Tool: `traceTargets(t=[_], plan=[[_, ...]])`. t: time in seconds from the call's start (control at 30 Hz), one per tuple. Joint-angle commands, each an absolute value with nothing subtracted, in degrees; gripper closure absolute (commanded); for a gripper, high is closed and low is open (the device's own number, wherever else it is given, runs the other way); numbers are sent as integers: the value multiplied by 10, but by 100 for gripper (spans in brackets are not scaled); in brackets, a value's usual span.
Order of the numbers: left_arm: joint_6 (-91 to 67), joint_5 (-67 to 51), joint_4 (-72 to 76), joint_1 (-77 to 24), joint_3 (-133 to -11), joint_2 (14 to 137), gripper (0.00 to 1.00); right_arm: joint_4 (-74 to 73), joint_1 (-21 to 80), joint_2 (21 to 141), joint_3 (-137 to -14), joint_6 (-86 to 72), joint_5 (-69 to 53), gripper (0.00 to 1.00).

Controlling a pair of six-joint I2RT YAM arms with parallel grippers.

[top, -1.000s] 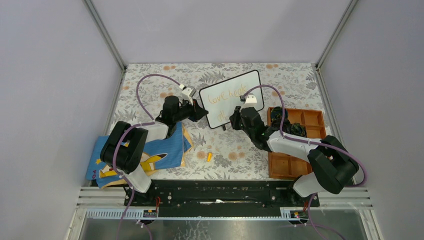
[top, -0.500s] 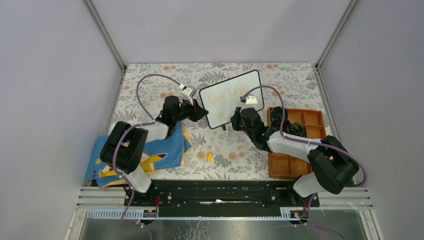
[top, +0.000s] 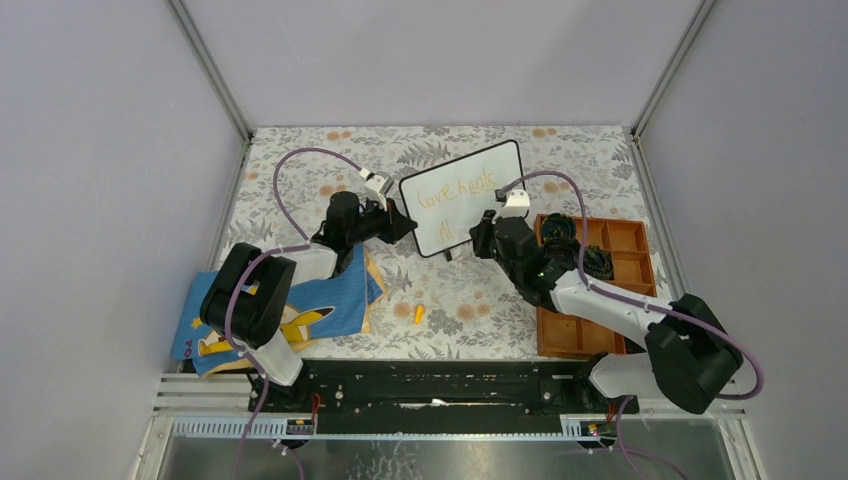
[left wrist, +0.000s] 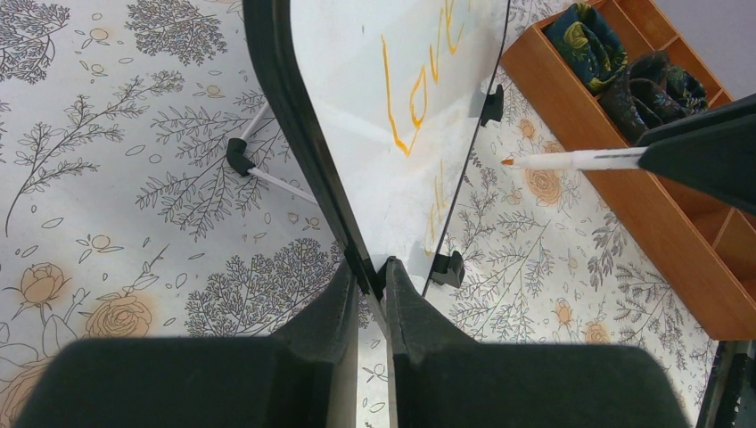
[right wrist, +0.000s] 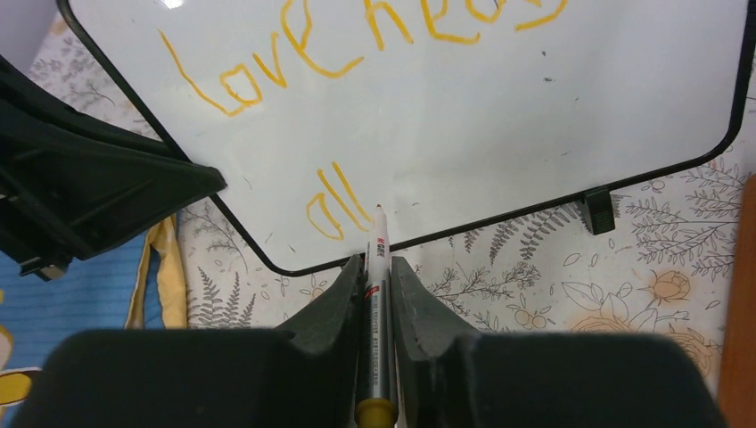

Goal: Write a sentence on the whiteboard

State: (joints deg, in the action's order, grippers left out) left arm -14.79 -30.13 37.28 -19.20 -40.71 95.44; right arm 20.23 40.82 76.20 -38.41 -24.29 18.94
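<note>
Orange cursive makes up the sentence (right wrist: 357,40). "Love heals" runs along the upper line, and "all" sits below it near the lower left corner of the whiteboard (right wrist: 553,107). The board lies mid-table, slanted in the overhead view, with its long axis running from near-left to far-right. By the look of it the wording is complete, so the step in hand is probably finishing off or lifting away.

The board's face lies straight ahead of the right gripper (right wrist: 377,272). The marker (right wrist: 378,234) points at it just to the right of "all", close to the lower frame, and its shaft crosses the board's long axis roughly at a right angle. In the right wrist view the tip could be touching. The left wrist view seems to show it standing slightly off the surface, though that angle is steep. The right fingers are drawn in narrow and pinch the marker's barrel between them.

The left gripper (left wrist: 374,272) is at the board's near-left edge, its fingers closed tight on the black frame to steady it.

To the right stands a wooden tray (top: 572,335). To the left lies a blue printed cloth (top: 320,300), and a small orange cap (top: 419,313) rests on the floral table cover between the arms.
</note>
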Motion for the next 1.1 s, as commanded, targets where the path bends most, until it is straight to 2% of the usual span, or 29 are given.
traceTargets(t=[0.0,0.37,1.07], plan=[[-92,-254,299,-196,-396,965,100,218,403,719,-365,-242,214,100],[-90,-244,297,-197,-391,962,100,287,403,711,-304,-278,200,100],[-87,-237,295,-197,-391,966,100,320,403,784,-355,-274,199,100]])
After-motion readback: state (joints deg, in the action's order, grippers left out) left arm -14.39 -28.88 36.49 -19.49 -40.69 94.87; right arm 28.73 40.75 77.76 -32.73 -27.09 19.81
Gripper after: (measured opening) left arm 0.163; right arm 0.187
